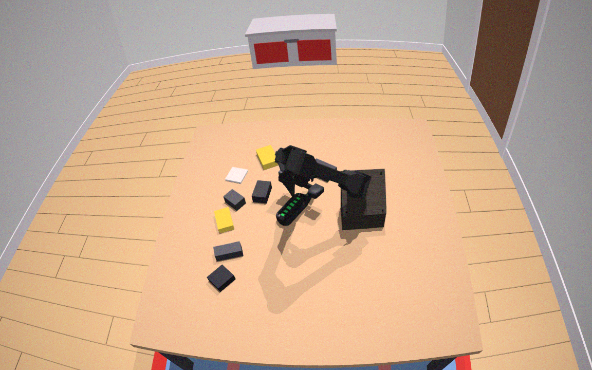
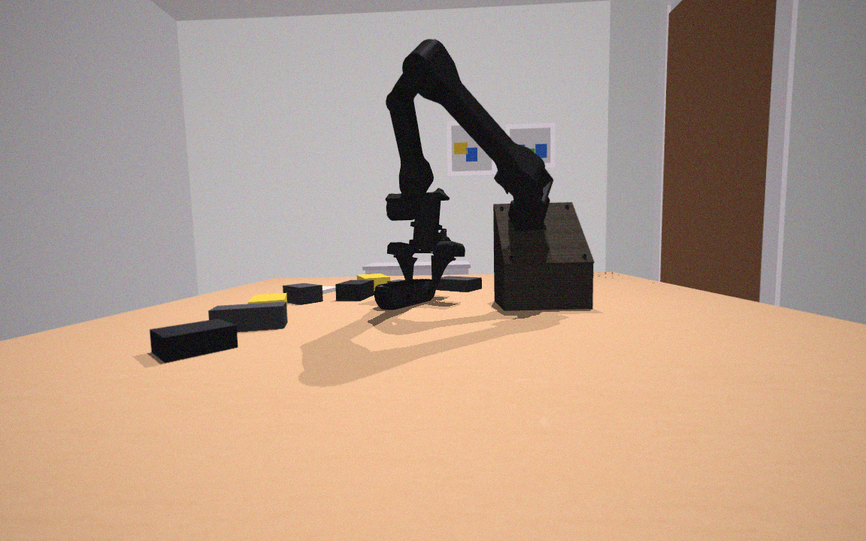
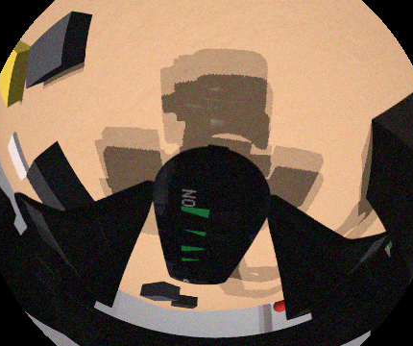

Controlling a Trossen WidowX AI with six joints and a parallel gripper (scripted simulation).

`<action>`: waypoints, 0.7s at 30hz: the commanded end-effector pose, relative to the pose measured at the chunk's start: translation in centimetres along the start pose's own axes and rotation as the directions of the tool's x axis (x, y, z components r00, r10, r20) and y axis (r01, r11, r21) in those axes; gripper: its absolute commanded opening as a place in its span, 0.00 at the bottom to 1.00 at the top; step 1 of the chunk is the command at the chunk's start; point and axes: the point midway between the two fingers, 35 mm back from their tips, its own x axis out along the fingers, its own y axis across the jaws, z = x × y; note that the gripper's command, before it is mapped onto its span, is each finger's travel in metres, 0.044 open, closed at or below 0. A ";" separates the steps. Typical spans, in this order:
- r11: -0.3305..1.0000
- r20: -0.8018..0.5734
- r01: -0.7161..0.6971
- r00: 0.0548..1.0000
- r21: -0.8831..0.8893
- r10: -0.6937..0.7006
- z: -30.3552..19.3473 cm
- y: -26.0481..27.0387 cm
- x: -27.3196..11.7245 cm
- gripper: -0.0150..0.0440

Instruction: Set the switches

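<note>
The dark controller unit (image 1: 289, 210) (image 2: 404, 294) (image 3: 230, 231) sits on its base on the bench, switches upward. Several green switch parts show on it, with the lettering ON beside them in the wrist view. Which end of each switch is down I cannot tell. The underside label is hidden. My gripper (image 1: 301, 196) (image 2: 422, 280) (image 3: 212, 195) points down over the end of the unit nearer the arm base. Its fingers stand wide, one on each side, and their tips meet the unit's sides. The gripper is shut on the unit, which looks not lifted.
Dark blocks (image 1: 261, 191) (image 1: 234, 199) (image 1: 227, 251), yellow blocks (image 1: 266, 156) (image 1: 223, 219) and a white tile (image 1: 236, 174) lie left of and behind the unit. Another dark block (image 1: 326, 165) lies partly behind the arm. The arm's base box (image 1: 374, 198) (image 2: 543, 285) stands to the right.
</note>
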 end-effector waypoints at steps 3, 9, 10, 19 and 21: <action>1.000 0.001 -0.003 1.000 -0.003 0.003 -0.2 0.1 -0.2 0.82; 1.000 0.006 -0.003 1.000 -0.003 0.003 -0.4 0.1 -0.6 0.82; 1.000 0.008 -0.003 1.000 -0.003 0.003 -0.4 0.1 -0.7 0.82; 1.000 0.026 -0.003 1.000 -0.003 0.003 -0.9 0.1 -1.3 0.82; 1.000 0.031 -0.003 1.000 -0.003 0.003 -1.0 0.1 -1.5 0.82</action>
